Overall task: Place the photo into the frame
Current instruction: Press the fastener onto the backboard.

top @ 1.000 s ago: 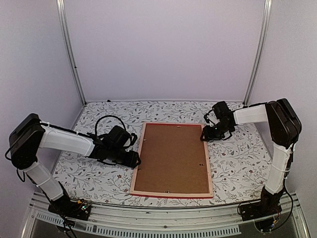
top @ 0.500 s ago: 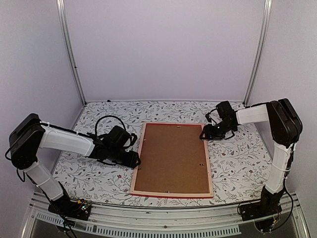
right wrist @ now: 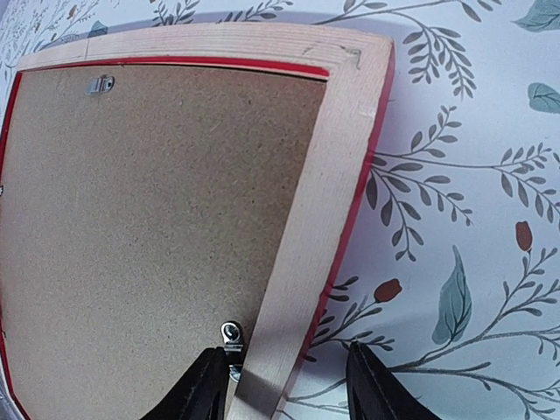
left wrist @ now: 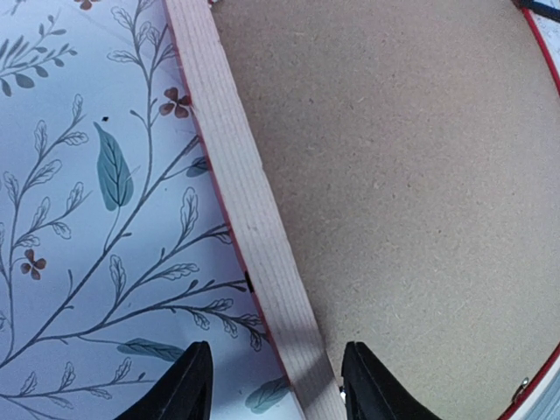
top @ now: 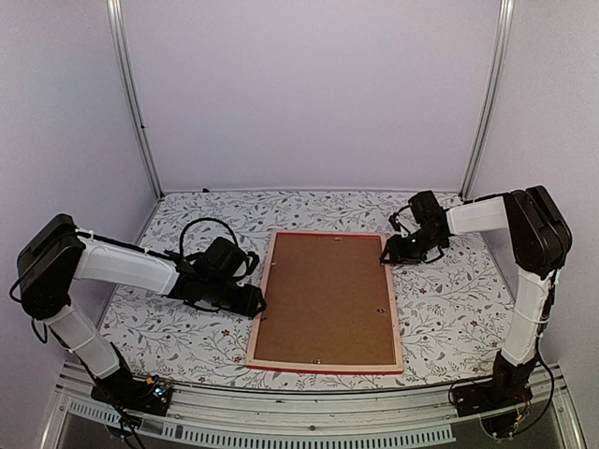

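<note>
We see the frame (left wrist: 262,219) lying face down on the table (top: 187,337), with the backing board (top: 323,299) set inside it. The frame's left rail runs between the fingers of our left claw (top: 253,301), and the board lies to that claw's right. Our right claw (top: 386,254) straddles the right rail, with the far corner just ahead of it and the board to its left.

The table (top: 449,309) is covered with a white sheet printed with leafy sprigs and small red flowers. It is enclosed by plain pale walls (top: 309,94), with metal posts (top: 134,94) set at the back corners.
</note>
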Tool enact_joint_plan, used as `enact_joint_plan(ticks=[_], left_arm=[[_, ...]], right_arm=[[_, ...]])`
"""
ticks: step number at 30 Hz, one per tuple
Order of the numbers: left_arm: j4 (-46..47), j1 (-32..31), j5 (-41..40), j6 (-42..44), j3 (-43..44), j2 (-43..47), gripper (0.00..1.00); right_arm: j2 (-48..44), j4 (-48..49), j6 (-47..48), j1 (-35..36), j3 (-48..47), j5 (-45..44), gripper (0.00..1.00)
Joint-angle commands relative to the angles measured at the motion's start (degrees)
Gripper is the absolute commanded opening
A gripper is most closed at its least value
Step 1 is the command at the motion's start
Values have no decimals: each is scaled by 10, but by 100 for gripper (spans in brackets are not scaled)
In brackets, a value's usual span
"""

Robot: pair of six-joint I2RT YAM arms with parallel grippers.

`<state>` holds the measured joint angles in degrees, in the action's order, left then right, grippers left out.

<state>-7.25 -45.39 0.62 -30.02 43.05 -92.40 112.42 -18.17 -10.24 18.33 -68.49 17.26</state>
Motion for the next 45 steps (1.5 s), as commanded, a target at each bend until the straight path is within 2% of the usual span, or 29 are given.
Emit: enact_joint_plan(ticks=[1, 16, 45], left_arm=[[-2, -6, -4, 5, 5, -6, 54], [-2, -6, -5, 4, 6, -12, 54], [4, -6, -4, 3, -2, -16, 54]], right_arm=[[6, -48, 9, -2, 14, -42, 49], [-5, -32, 13, 12, 34, -77, 45], [-25, -23, 48, 46, 65, -207, 41]])
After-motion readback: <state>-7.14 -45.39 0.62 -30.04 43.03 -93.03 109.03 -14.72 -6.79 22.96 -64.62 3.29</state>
